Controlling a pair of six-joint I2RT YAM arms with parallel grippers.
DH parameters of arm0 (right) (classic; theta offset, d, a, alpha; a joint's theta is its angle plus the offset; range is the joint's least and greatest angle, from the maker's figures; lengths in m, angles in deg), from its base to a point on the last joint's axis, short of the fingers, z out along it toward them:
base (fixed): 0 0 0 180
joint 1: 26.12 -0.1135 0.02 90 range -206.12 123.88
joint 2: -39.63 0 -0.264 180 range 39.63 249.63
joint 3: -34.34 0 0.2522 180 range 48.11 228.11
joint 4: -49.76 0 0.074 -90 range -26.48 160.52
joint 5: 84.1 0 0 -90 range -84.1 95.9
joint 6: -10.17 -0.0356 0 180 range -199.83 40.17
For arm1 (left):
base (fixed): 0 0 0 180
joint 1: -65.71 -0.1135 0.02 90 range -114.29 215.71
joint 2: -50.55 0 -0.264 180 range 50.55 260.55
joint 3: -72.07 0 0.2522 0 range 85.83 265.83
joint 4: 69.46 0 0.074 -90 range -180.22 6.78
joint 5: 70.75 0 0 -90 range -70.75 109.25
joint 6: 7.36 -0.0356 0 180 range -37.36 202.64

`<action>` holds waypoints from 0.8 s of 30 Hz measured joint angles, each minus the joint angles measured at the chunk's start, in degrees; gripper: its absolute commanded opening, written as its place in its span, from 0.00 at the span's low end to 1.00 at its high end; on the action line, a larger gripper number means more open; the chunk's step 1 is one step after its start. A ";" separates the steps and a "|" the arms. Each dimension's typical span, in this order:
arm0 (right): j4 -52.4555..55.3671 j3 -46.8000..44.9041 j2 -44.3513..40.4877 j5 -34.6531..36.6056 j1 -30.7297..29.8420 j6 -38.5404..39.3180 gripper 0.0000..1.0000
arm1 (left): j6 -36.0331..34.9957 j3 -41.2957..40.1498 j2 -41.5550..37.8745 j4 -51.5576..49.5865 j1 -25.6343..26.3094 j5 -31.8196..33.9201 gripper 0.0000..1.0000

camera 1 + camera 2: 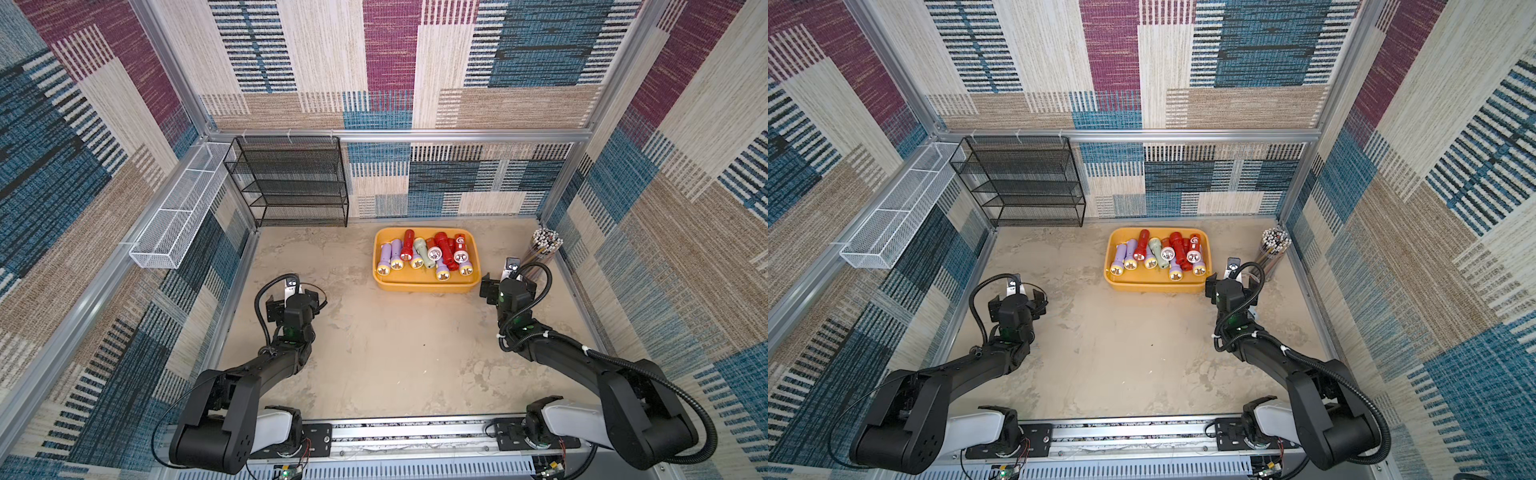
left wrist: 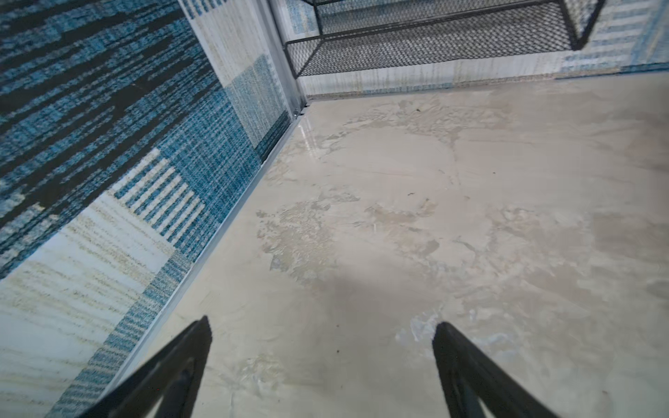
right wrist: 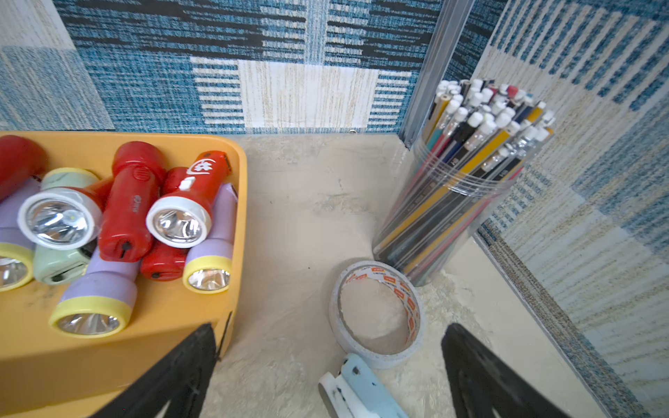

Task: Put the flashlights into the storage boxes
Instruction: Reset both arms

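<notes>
table (image 1: 374, 353), tray (image 1: 424, 286), pencil cup (image 3: 452, 202), tape (image 3: 383, 356), unclear object (image 3: 362, 391)

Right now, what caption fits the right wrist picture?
Open right tool beside the yellow-orange tray of flashlights, tape roll and pencil cup ahead.

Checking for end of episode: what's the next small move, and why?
Probably ease the right gripper back to rest: the flashlights in view all lie in the yellow tray, both it and the left gripper are open and empty, none shows on the table.

Orange tray (image 1: 424, 285), red and lilac flashlights (image 1: 444, 249)
</notes>
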 measured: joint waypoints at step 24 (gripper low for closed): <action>-43.15 -16.09 11.69 -15.04 9.01 5.62 1.00 | 1.25 3.39 13.84 7.72 -7.19 -18.43 0.99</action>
